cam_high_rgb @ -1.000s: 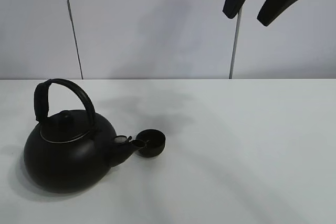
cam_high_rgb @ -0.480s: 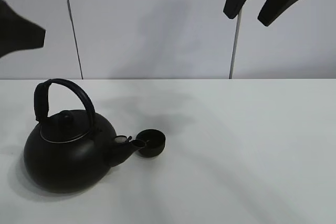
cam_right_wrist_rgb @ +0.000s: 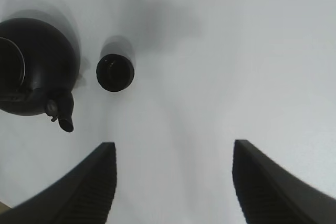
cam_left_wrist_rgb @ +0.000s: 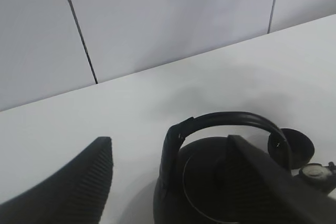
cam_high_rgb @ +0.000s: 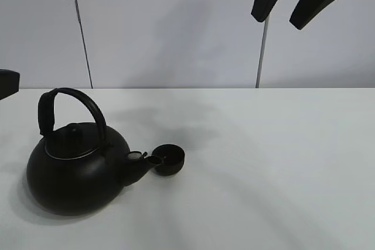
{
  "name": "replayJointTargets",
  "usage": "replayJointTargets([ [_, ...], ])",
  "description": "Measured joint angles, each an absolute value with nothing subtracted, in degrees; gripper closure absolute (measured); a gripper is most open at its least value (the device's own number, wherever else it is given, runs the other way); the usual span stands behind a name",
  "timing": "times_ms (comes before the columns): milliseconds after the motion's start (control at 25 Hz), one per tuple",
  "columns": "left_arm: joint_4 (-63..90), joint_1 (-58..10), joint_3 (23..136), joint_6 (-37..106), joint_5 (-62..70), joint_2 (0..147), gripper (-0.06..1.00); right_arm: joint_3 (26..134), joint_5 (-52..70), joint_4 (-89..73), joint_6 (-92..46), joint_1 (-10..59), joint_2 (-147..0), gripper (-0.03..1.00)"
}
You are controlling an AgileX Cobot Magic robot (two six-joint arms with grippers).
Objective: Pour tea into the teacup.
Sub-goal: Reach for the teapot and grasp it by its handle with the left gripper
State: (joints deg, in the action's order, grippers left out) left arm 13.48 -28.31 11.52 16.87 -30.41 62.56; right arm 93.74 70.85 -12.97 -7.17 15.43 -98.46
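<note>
Sitting on the white table (cam_high_rgb: 263, 162), the small black teacup (cam_high_rgb: 169, 158) lies near the spout (cam_high_rgb: 146, 162) of the round black kettle (cam_high_rgb: 73, 174); the right wrist view shows them apart. The left gripper (cam_left_wrist_rgb: 168, 140) hovers by the kettle's arched handle (cam_left_wrist_rgb: 226, 120), fingers spread, holding nothing. The right gripper (cam_high_rgb: 277, 20) hangs high above the table, jaws apart and empty.

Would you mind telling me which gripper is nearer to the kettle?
Left: the left gripper hovers close to the kettle, by its handle; the right gripper hangs high, far off.
</note>
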Motion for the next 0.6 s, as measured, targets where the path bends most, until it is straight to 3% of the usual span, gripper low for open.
replayJointTargets([
  [600, 13.5, -28.3, 8.2, 16.3, -36.7, 63.3, 0.5, 93.7, 70.8, -12.8, -7.2, 15.4, -98.5, 0.53],
])
